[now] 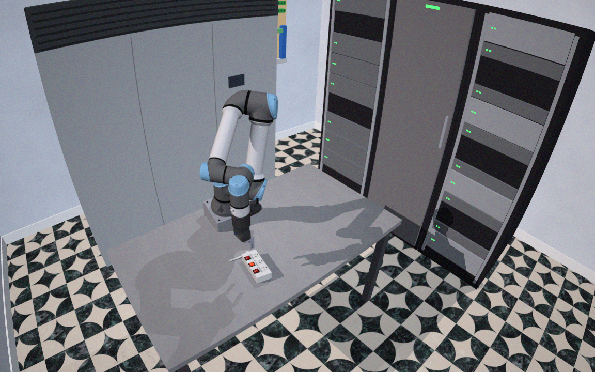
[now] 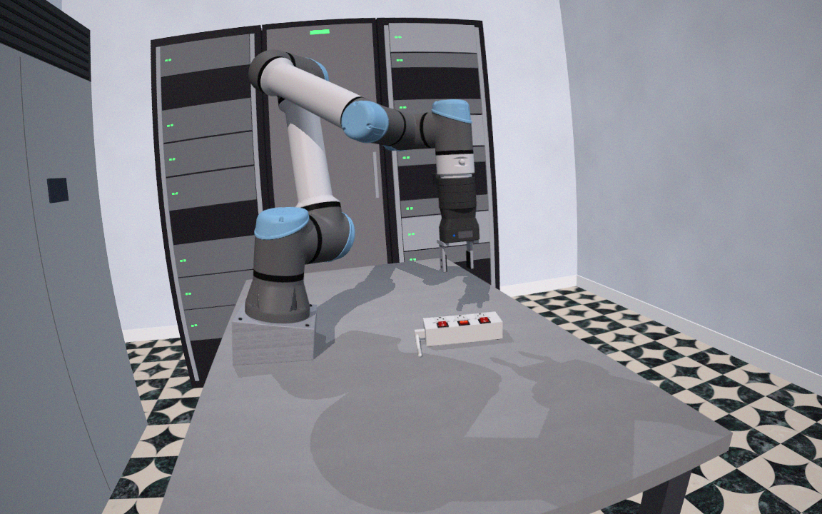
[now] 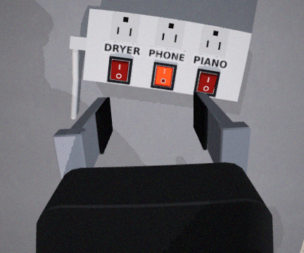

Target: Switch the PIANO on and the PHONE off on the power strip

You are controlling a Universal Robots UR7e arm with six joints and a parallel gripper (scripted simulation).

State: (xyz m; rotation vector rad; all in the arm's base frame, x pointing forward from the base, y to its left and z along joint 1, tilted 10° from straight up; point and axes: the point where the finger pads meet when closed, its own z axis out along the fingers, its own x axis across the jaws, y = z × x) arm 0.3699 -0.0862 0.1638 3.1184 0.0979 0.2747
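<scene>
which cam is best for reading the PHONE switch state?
Wrist. It looks straight onto the power strip, labels legible, and the PHONE switch glows brighter orange than its darker red neighbours. Top and exterior show it only as a small red patch, labels unreadable.

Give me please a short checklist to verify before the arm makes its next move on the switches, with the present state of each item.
1. Power strip lies flat on the table, labels up: ok.
2. Pincer open and holding nothing: ok.
3. Pincer apart from the strip, not touching it: ok, in the exterior view it hangs well above the table.
4. PHONE switch off: not ok, it glows brighter than the other two, so it appears on.
5. PIANO switch on: not ok, it looks dark.
6. DRYER switch as at the start: cannot tell; it looks dark.
</scene>
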